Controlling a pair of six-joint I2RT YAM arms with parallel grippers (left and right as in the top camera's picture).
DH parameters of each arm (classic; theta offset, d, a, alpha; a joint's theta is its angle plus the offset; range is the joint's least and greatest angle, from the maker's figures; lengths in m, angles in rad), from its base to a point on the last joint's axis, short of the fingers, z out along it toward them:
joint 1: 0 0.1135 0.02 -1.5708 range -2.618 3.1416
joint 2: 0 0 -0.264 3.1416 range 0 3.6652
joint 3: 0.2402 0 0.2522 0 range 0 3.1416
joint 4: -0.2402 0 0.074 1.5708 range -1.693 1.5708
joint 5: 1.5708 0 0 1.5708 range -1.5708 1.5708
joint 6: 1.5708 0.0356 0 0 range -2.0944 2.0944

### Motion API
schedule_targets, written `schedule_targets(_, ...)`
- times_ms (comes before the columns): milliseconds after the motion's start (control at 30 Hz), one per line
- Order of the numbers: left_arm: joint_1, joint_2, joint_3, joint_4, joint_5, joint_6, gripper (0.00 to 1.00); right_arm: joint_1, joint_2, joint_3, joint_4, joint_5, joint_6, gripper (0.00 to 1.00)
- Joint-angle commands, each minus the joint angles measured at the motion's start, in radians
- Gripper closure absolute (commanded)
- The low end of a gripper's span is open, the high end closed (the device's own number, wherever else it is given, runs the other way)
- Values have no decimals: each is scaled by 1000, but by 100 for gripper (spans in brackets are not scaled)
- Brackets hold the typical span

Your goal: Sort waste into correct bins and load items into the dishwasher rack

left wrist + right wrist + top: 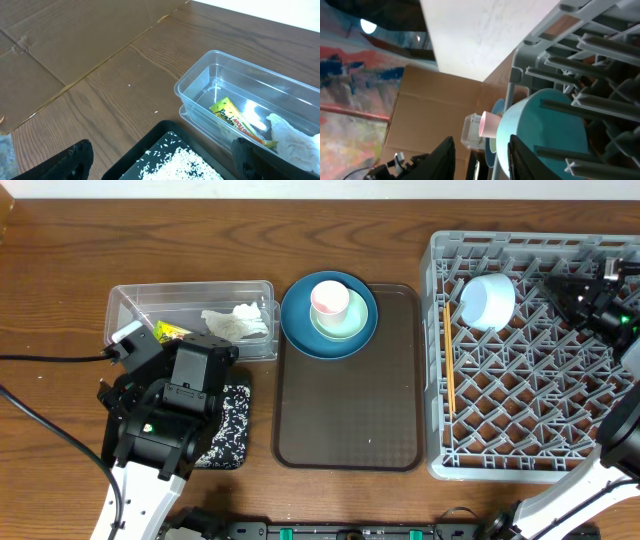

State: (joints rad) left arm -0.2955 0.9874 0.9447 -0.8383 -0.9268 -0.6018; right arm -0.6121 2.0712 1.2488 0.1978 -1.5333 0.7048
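The left arm (165, 430) is folded low at the near left of the tabletop (60, 270). Its wrist is over the black tray (134, 156), which lies just on the near side of the clear tub (128, 305). The left tool (162, 167) hangs above that tray with its fingers spread wide and nothing between them. White rice grains (186, 161) lie scattered on the tray floor beneath it. Inside the tub are the yellow-green snack wrapper (231, 116) and, to its right, the crumpled white tissue (240, 322).

The right arm (590, 480) rises from the near right and reaches over the grey dishwasher rack (530, 450) to its far right part, with the wrist turned so the tool points left. The right tool (481, 157) has its fingers a narrow way apart and holds nothing. The pale blue-white bowl (487, 302) rests tipped among the pegs in the rack's far left part, near the tool but not gripped by it. A thin wooden chopstick (448, 365) lies along the rack's left edge.

Between the tub and the rack lies the brown serving tray (350, 410). The dark blue plate (295, 325) sits at its far end. The pale green bowl (345, 328) is on the plate, and the pink cup (330, 300) stands in the bowl.
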Motion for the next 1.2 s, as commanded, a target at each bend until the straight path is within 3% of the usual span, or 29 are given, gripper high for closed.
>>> schedule_targets(0,3,0,15,-3,-24,5,9,23,2,-1,11,67,53,71)
schedule_targets(167,3,0,15,-3,-24,5,9,45,-55,0,337,134,321,76)
schedule_targets(300,3,0,15,-3,-24,5,9,80,-127,0,553,173,447,76)
schedule_targets(467,3,0,15,-3,-24,5,9,143,-214,0,535,259,443,76)
schedule_targets(567,3,0,15,-3,-24,5,9,190,-246,0,405,397,441,77)
schedule_targets(700,3,0,15,-3,-24,5,9,290,-315,0,86,648,249,77)
schedule_targets(1000,3,0,15,-3,-24,5,9,577,-456,0,-378,1172,-506,71)
schedule_targets(1167,3,0,15,-3,-24,5,9,685,-438,0,-606,1509,-737,93)
